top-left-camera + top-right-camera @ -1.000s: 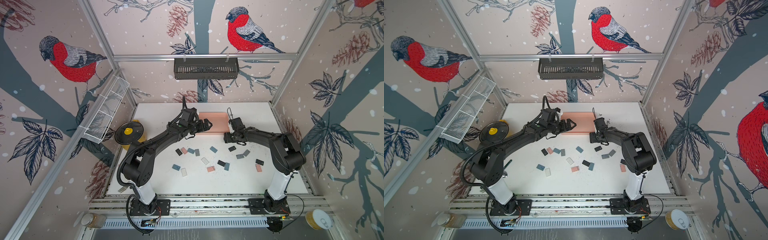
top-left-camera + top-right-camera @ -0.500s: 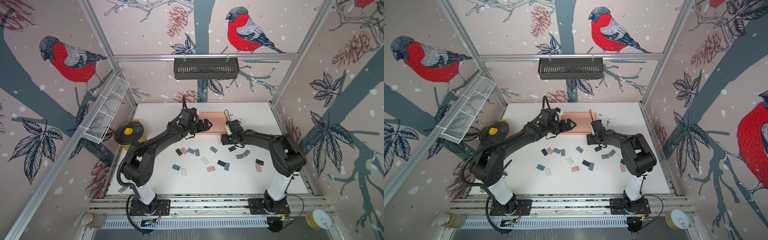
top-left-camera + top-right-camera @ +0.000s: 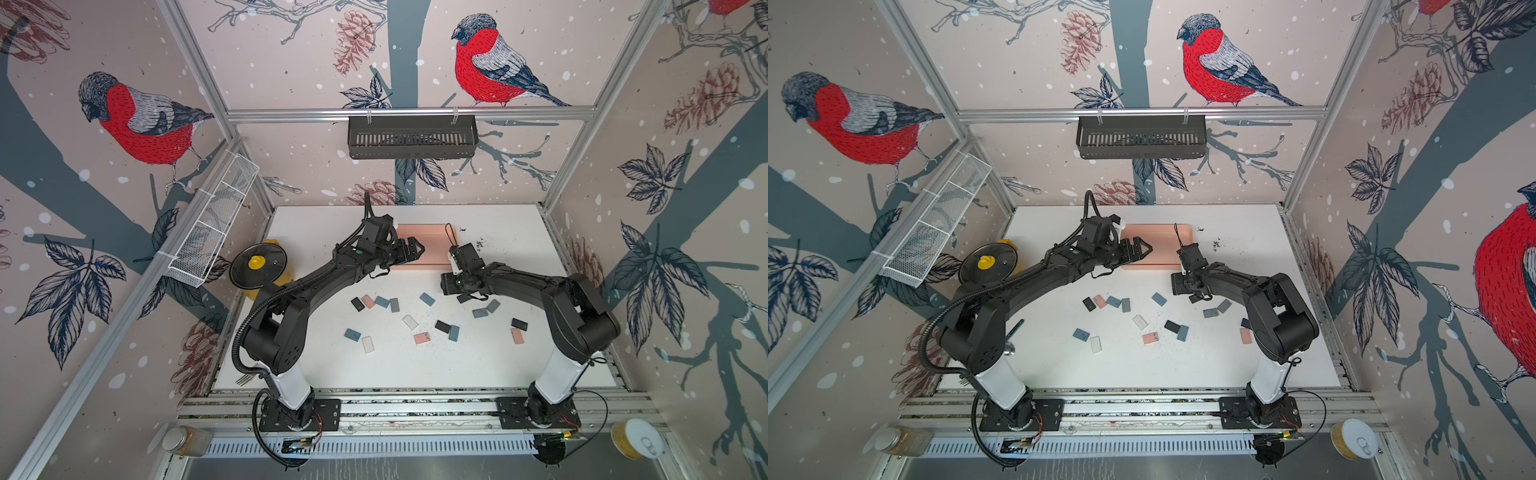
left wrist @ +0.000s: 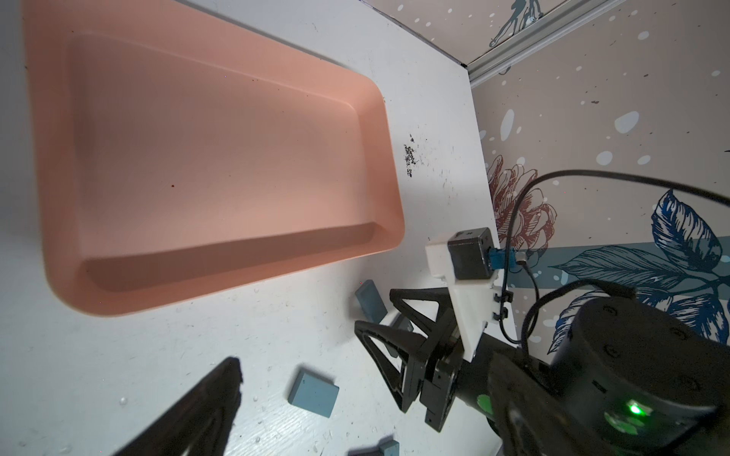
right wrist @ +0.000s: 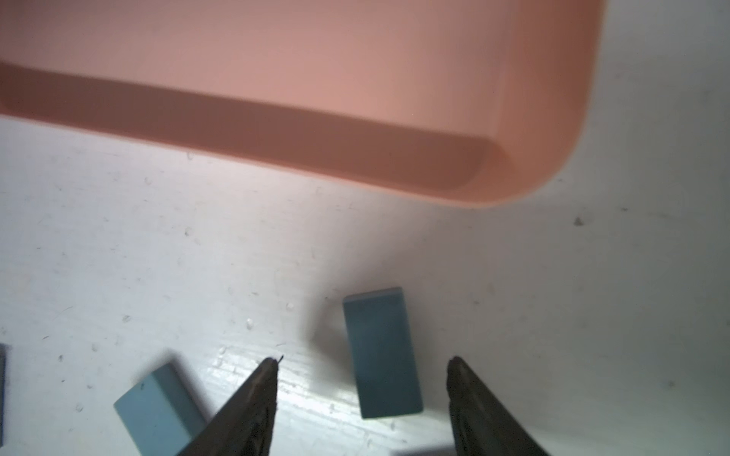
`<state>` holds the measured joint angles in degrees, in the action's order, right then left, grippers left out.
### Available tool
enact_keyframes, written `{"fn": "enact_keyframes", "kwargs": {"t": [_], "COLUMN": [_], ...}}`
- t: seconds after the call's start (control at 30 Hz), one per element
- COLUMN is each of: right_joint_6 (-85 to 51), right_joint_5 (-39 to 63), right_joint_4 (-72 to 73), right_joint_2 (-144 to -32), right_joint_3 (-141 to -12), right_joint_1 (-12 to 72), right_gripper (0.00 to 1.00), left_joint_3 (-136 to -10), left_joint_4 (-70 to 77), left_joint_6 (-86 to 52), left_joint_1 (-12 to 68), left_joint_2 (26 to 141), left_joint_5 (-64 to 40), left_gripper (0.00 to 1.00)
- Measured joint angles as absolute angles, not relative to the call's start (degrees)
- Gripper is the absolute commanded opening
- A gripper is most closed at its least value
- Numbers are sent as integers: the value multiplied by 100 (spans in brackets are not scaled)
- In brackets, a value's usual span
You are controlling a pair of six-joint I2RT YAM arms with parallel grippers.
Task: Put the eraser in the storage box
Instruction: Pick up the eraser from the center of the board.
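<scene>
The storage box (image 3: 432, 245) (image 3: 1163, 245) is a shallow salmon-pink tray at the back middle of the white table, and it is empty (image 4: 221, 158) (image 5: 355, 59). My right gripper (image 3: 446, 286) (image 3: 1177, 286) (image 5: 362, 361) is low over the table just in front of the box's near right corner. It is open, and a blue-grey eraser (image 5: 381, 351) (image 4: 369, 302) lies flat between its fingertips, untouched. My left gripper (image 3: 415, 249) (image 3: 1144, 249) hovers open and empty over the box's left end. Both of its fingers (image 4: 213, 395) show in the left wrist view.
Several more erasers lie scattered mid-table, among them a light blue one (image 5: 158, 410) (image 4: 314, 395) and a pink one (image 3: 419, 337). Dark crumbs (image 3: 478, 245) lie right of the box. A black basket (image 3: 411, 137) and a white mesh basket (image 3: 212, 232) hang on the walls. A black lid (image 3: 257, 266) sits left.
My right gripper has moved forward and down from beside the box to the eraser on the table, and its jaws have narrowed a little. The left arm has not moved.
</scene>
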<state>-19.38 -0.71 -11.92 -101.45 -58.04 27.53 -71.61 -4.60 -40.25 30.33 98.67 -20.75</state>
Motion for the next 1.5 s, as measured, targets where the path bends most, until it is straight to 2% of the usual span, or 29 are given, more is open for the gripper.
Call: {"fn": "enact_keyframes", "kwargs": {"t": [0.27,0.73,0.93,1.23,1.5], "right_joint_6": [-1955,-1992,-1992,-1953,-2001], "right_joint_5": [-331,-687,-749,-698,-482], "right_joint_4": [-1350,-1214,-1638,-2226,-2550], "right_joint_2": [-10449,-10534,-10442,-10106,-11290], "right_joint_3": [-6003,-6012,-6346,-7719,-9170], "right_joint_1": [2873,2969,2950,2648,2202], "right_gripper": [54,25,24,25,25], "left_joint_3": [-7161,-7157,-7063,-6917,-6818], "left_joint_4": [-460,-456,-298,60,325], "left_joint_6": [-4010,-4007,-4003,-3957,-3962], "left_joint_1": [3033,3033,3033,3033,3035], "left_joint_2": [9859,9821,9671,9463,9384], "left_joint_5": [-2071,-2099,-2171,-2364,-2547], "left_gripper": [97,97,97,97,97]}}
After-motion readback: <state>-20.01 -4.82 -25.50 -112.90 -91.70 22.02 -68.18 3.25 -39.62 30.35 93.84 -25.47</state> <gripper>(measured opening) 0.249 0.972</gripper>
